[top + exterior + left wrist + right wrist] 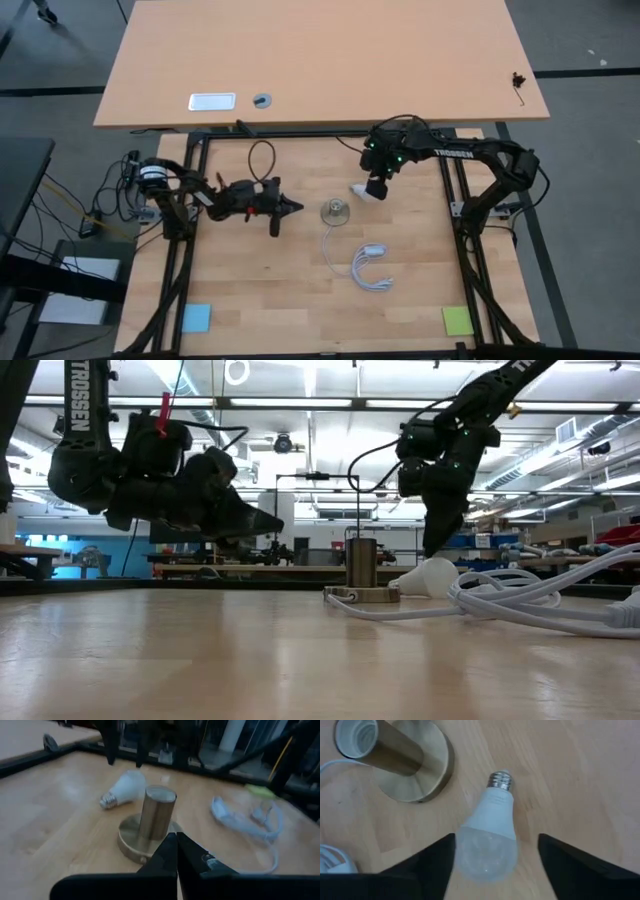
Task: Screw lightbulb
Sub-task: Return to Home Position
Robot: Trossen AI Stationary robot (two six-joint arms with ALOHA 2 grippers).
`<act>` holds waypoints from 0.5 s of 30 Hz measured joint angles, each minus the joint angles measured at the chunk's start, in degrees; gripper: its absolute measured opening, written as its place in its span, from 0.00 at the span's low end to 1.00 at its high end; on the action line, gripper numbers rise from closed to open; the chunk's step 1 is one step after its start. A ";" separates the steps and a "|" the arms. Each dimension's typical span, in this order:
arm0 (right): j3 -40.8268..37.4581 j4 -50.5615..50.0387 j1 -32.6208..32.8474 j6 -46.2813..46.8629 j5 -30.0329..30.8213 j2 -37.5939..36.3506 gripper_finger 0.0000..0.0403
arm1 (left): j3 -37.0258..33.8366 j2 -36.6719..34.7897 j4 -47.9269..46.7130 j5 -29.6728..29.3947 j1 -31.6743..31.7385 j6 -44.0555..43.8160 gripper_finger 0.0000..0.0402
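The white lightbulb (487, 835) lies on its side on the wooden table, just right of and a little beyond the brass socket (335, 212), which stands upright on its round base. The bulb's grey screw base (501, 780) points toward the table's left. My right gripper (496, 836) hangs open just above the bulb (428, 577), pointing steeply down, one finger on either side of the glass. My left gripper (297, 208) hovers shut left of the socket (155, 815), pointing level at it.
A coiled white cable (365, 265) with a small box lies near and to the right of the socket. Blue (197, 318) and green (458, 320) sticky notes sit at the near corners. A second tabletop (400, 60) lies beyond the far frame rail.
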 joint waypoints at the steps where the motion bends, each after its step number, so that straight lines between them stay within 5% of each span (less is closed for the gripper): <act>1: 0.36 -0.49 0.20 -0.28 0.08 -0.19 0.69 | -0.55 0.00 1.54 0.55 0.38 -0.68 0.00; 9: -1.19 1.47 4.93 -4.34 6.73 -5.28 0.10 | -3.52 -0.09 9.22 6.35 4.10 -2.55 0.00; 15: -9.80 12.48 7.49 -3.47 6.57 -14.52 0.03 | -4.91 -0.09 11.13 8.66 5.88 -2.64 0.00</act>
